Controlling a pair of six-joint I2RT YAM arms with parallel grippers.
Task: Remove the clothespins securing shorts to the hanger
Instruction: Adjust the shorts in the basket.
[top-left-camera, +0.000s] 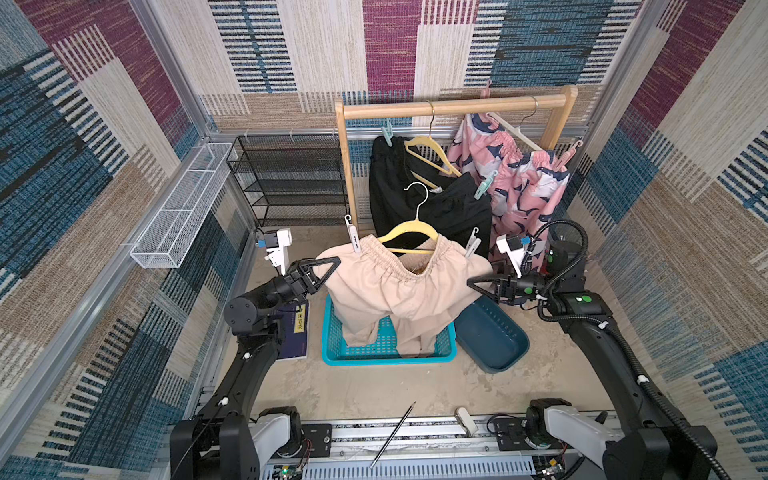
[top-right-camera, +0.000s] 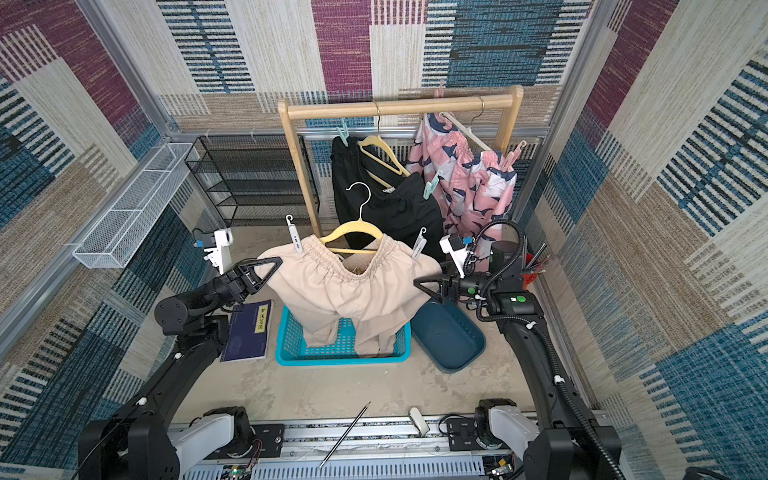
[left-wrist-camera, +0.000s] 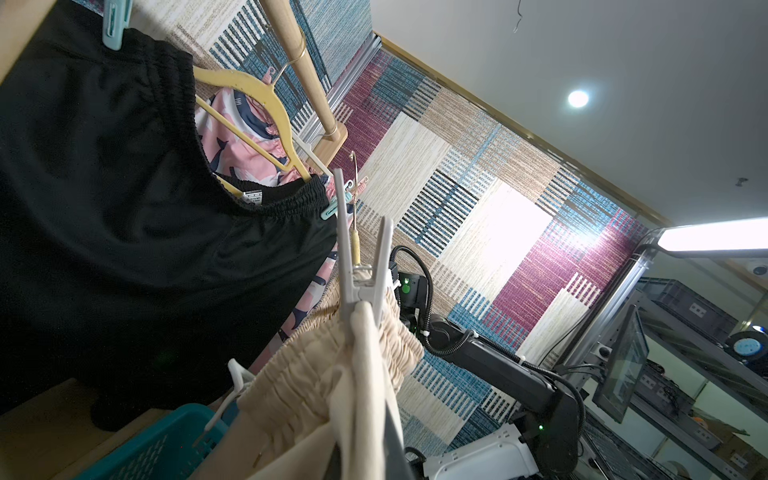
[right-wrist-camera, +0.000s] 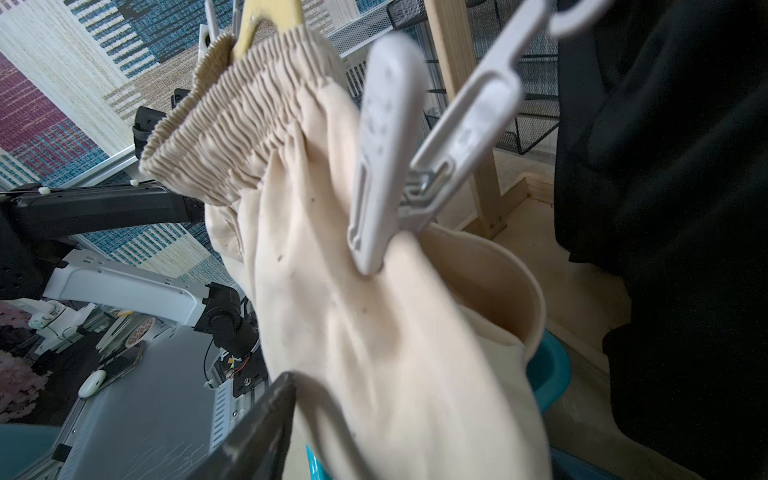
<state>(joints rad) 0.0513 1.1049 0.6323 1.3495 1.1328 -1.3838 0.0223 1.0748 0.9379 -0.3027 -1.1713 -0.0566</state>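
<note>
The left gripper (top-left-camera: 323, 271) is clenched on the beige elastic-waist fabric shorts (top-left-camera: 395, 293), whose legs hang into the teal mesh basket (top-left-camera: 386, 358). The right gripper (top-left-camera: 478, 286) sits at their other edge; whether its jaws grip, I cannot tell. Two white plastic clothespins (top-left-camera: 353, 240) pin the waistband to the yellow plastic hanger (top-left-camera: 409, 233). The right jaws could catch cloth instead of the nearer clothespin, dragging the hanger askew.
</note>
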